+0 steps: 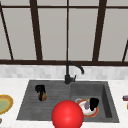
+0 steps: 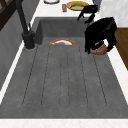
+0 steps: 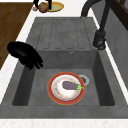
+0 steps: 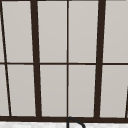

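The light is even and flat in all views, with no clear source. The grey stone sink has almost no cast shadows, only a darker deep basin. The pale window panes look softly bright, without glare. A shiny red ball has a soft highlight. Edges look soft everywhere.

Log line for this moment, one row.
left hand shut on brown round thing above drainboard | right hand open over plate with eggplant in sink
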Robot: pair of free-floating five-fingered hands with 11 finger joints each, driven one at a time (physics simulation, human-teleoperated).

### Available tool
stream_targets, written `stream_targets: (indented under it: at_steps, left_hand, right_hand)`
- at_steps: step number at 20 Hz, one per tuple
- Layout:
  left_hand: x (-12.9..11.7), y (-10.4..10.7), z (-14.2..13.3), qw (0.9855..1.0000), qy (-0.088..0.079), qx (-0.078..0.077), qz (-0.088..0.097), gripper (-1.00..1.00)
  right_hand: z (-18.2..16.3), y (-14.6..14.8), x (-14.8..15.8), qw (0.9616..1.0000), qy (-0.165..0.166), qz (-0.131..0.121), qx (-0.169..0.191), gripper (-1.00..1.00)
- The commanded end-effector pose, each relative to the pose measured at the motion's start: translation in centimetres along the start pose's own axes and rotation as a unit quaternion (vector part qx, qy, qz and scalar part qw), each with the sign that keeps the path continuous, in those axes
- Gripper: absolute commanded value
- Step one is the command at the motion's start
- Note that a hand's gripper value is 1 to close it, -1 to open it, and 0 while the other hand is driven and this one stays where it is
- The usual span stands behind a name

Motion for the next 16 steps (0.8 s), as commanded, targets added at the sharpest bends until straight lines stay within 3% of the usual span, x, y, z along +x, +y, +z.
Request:
stream_targets:
  at_steps: [1, 2, 7, 9, 16]
  left_hand:
    - [1.4, 2.4, -2.7, 0.9999, 0.007, -0.012, -0.001, 1.0]
    - [1.4, 3.1, -3.0, 0.9999, 0.003, -0.014, 0.007, 1.0]
    - [2.9, 4.8, -6.5, 0.9998, 0.0, -0.018, -0.005, 1.0]
    - [2.9, 4.6, -8.0, 0.9997, 0.004, -0.017, -0.017, 1.0]
    - [3.0, 3.9, -13.1, 0.9992, 0.01, -0.02, -0.033, 1.0]
  right_hand:
    - [0.0, 0.0, 0.0, 1.0, 0.0, 0.0, 0.0, 0.0]
    - [0.0, 0.0, 0.0, 1.0, 0.0, 0.0, 0.0, 0.0]
    - [0.0, 0.0, 0.0, 1.0, 0.0, 0.0, 0.0, 0.0]
    - [0.0, 0.0, 0.0, 1.0, 0.0, 0.0, 0.0, 0.0]
    - [0.0, 0.0, 0.0, 1.0, 0.0, 0.0, 0.0, 0.0]
